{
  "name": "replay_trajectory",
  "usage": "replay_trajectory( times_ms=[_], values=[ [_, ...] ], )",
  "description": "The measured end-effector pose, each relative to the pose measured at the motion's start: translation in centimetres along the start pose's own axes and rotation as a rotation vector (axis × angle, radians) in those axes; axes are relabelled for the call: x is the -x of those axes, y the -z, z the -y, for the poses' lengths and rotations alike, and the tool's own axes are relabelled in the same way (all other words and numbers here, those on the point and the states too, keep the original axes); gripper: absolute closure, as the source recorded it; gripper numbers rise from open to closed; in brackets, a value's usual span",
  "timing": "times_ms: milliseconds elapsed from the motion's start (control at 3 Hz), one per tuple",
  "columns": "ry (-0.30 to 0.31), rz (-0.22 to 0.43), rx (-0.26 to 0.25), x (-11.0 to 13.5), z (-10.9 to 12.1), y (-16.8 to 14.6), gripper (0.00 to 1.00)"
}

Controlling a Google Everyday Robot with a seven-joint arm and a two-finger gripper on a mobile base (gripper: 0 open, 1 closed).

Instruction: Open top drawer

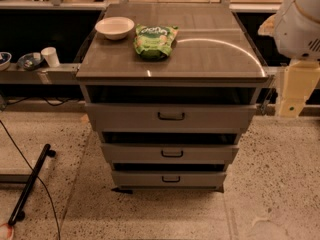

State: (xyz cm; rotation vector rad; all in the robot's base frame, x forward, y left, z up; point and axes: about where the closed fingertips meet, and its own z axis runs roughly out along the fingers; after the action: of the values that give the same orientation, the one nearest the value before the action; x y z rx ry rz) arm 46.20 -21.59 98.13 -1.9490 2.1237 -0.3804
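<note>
The top drawer (171,117) has a matt grey metal front; the worktop (210,59) above it is smooth and glossy (a light arc reflects there). Right of the drawer, the gripper (294,90) looks matt cream plastic. Below the drawer, the floor (270,184) is speckled stone.

Three grey drawer fronts: one top drawer (125,118), the widest, and two narrower drawers (130,153) below it. Three black bar handles (171,116), one per front. On the cabinet top (215,59): one white bowl (115,27), one green snack bag (155,40). One white cup (50,56) on the left ledge. One black pole (30,184) lies on the floor. One gripper (292,96), at the right edge beside the cabinet
</note>
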Motion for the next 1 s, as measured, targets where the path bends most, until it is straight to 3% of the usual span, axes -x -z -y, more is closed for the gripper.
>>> replay_trajectory(
  times_ms=[1000],
  values=[
    [-0.009, 0.010, -0.004, -0.58, 0.71, 1.00, 0.00]
  ],
)
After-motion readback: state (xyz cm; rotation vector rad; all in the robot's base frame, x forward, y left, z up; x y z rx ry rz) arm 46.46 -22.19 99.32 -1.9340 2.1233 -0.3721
